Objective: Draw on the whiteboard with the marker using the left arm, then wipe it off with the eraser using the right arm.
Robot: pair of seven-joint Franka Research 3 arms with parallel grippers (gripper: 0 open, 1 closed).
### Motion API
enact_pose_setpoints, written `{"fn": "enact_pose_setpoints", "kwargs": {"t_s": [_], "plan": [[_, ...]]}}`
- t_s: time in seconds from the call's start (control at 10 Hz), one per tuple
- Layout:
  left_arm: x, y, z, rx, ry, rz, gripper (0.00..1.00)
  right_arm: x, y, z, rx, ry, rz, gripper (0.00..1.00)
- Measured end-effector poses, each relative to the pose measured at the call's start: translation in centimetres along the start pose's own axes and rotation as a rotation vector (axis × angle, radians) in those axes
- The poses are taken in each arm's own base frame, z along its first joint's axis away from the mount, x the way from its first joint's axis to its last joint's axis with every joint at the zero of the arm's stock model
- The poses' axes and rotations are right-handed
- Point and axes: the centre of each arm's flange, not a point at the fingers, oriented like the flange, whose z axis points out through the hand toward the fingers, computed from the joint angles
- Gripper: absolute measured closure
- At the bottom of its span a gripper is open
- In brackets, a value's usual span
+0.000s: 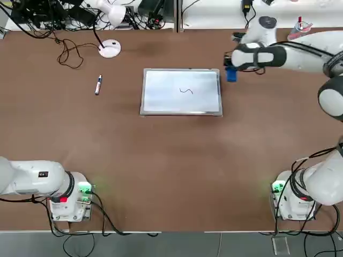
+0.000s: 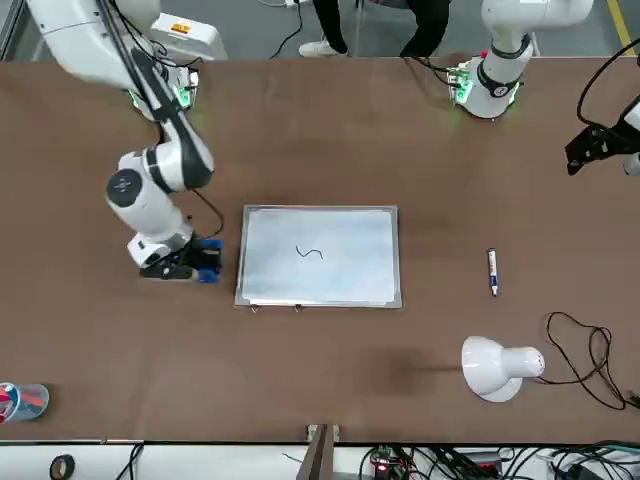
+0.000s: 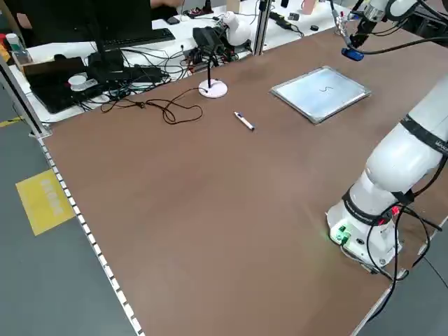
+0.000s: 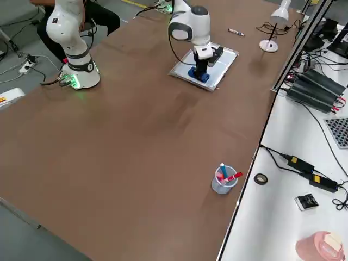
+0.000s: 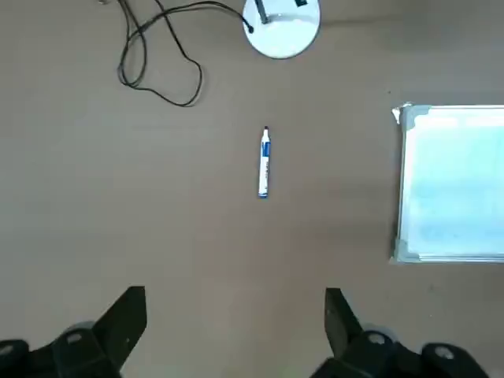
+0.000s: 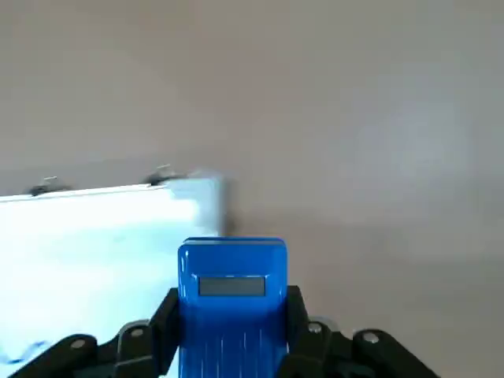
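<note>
The whiteboard (image 1: 182,91) lies flat in the middle of the table with a small dark squiggle (image 1: 185,91) on it. My right gripper (image 1: 231,70) is shut on the blue eraser (image 1: 231,75) just beyond the board's far right corner. The right wrist view shows the eraser (image 6: 232,295) clamped between the fingers, with the board's corner (image 6: 189,193) beside it. The marker (image 1: 98,84) lies loose on the table left of the board. My left gripper (image 5: 235,303) hangs open and high above the marker (image 5: 264,162), holding nothing.
A white desk lamp (image 1: 110,48) and a loose black cable (image 1: 69,53) sit at the far left. A clear cup with red items (image 4: 223,179) stands near the far right table edge. A person's legs (image 2: 420,25) show behind the arm bases.
</note>
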Motion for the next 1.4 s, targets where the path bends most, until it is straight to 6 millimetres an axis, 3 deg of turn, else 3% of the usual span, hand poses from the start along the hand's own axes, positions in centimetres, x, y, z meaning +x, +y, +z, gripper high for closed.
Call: {"fn": "enact_pose_setpoints", "kwargs": {"t_s": [0.4, 0.7, 0.9, 1.4], "plan": [[0.2, 0.0, 0.2, -0.021, -0.005, 0.016, 0.0, -3.6, -8.0, -0.4, 0.017, 0.012, 0.018, 0.44], [0.2, 0.0, 0.2, -0.021, -0.002, 0.015, 0.0, -5.6, -12.0, 1.3, -0.034, 0.042, -0.017, 0.44], [0.3, 0.0, 0.2, -0.022, 0.006, 0.015, 0.0, -5.8, -12.9, 2.4, -0.06, 0.063, -0.034, 0.44], [0.7, 0.0, 0.7, -0.024, 0.007, 0.014, 0.0, -5.6, -13.1, 4.6, -0.065, 0.079, -0.021, 0.44]]}}
